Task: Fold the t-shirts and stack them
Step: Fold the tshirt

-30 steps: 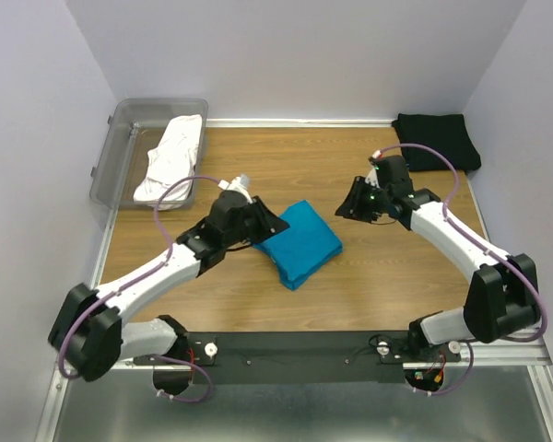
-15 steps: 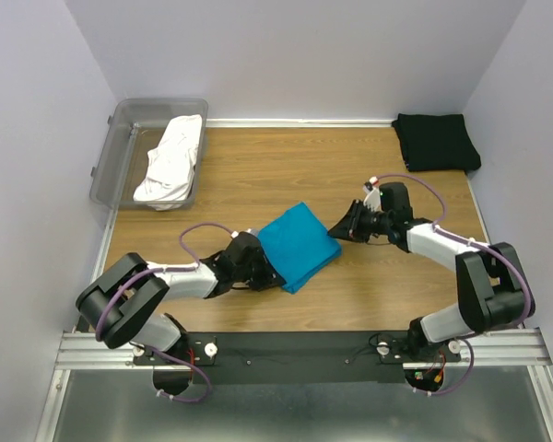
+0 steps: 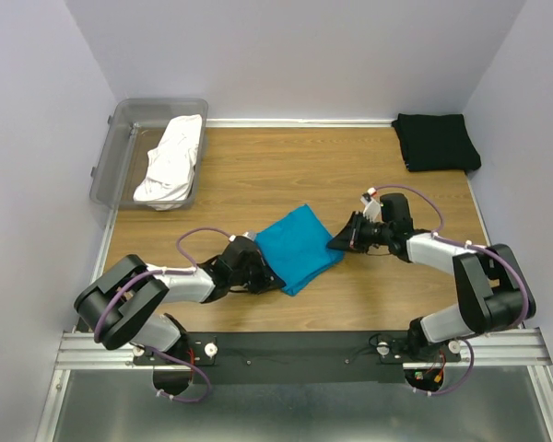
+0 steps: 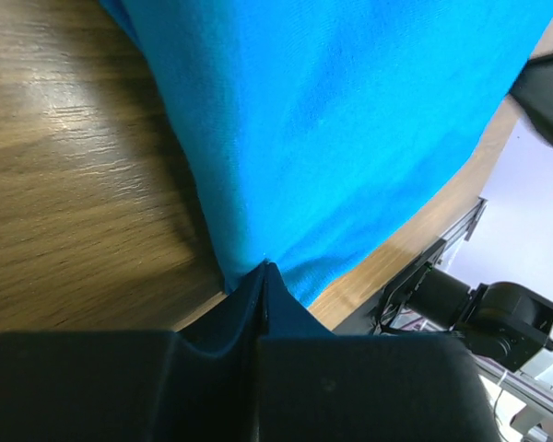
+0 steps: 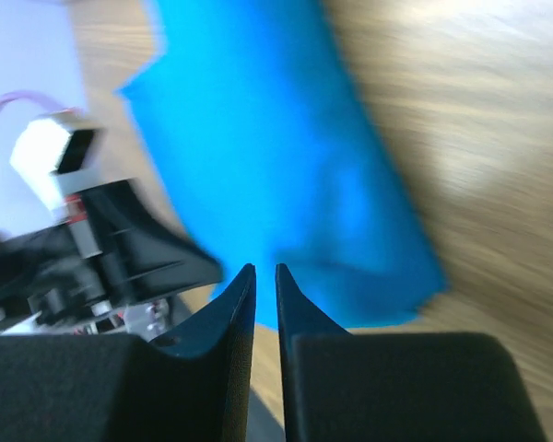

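Note:
The folded teal-blue t-shirt (image 3: 295, 247) lies in the middle of the wooden table. My left gripper (image 3: 261, 273) lies low at its near-left corner. In the left wrist view the gripper (image 4: 263, 267) is shut, tips touching the corner of the shirt (image 4: 332, 110); no cloth shows between the fingers. My right gripper (image 3: 339, 242) lies low at the shirt's right corner. In the right wrist view this gripper (image 5: 263, 269) has a narrow empty gap, its tips over the shirt's (image 5: 276, 157) edge. The folded black t-shirt (image 3: 435, 141) lies at the far right. The white t-shirt (image 3: 172, 161) lies crumpled in the tub.
The clear grey plastic tub (image 3: 120, 147) stands at the far left corner. Purple walls close in the table on three sides. The left arm (image 5: 120, 249) shows beyond the shirt in the right wrist view.
Both arms have come down, the left to the table's surface, the right to a little above it, one at each side of the teal shirt. In the last half second the right gripper has edged closer to the shirt.

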